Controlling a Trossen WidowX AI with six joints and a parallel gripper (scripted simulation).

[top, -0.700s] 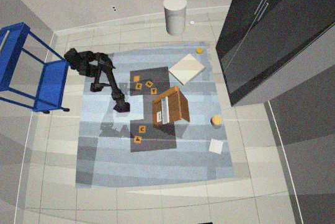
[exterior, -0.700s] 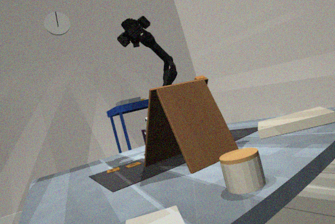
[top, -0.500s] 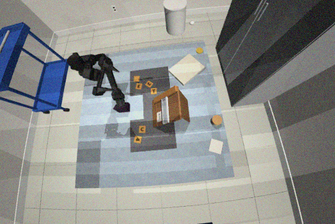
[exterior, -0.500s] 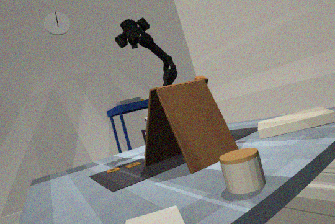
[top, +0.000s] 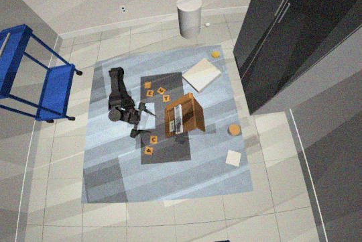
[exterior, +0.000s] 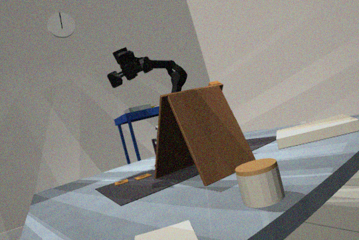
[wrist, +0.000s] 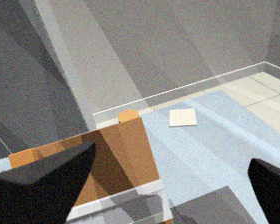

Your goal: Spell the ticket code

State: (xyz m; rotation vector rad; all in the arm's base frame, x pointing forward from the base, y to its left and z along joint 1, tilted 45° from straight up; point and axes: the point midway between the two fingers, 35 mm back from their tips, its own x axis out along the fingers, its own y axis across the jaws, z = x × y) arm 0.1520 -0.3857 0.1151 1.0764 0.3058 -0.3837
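The wooden board (top: 198, 117) (exterior: 209, 129) (wrist: 146, 170) stands like a tent on the dark mat (top: 174, 151) (exterior: 121, 197). Its pale rail (top: 178, 121) shows no orange tile. The ticket (top: 171, 126) is on the board's front; its print is too small to read. Tiles E (top: 150, 93), N (top: 161, 90), T (top: 165, 98) and one with no readable letter (top: 147, 85) lie on one side. Tiles C (top: 153, 139) (exterior: 143, 177) and A (top: 149, 151) (exterior: 121, 182) lie on the other. My gripper (top: 153, 124) (wrist: 171, 157) is open and empty, raised in front of the board.
An orange block (top: 190, 95) (exterior: 215, 83) sits at the board's top corner. Behind the board are a lidded jar (top: 234, 129) (exterior: 260, 183) (wrist: 128, 116), a white square (top: 233, 158) (wrist: 183, 117), a large pale slab (top: 202, 74) (exterior: 316, 133) and a yellow object (top: 215, 54).
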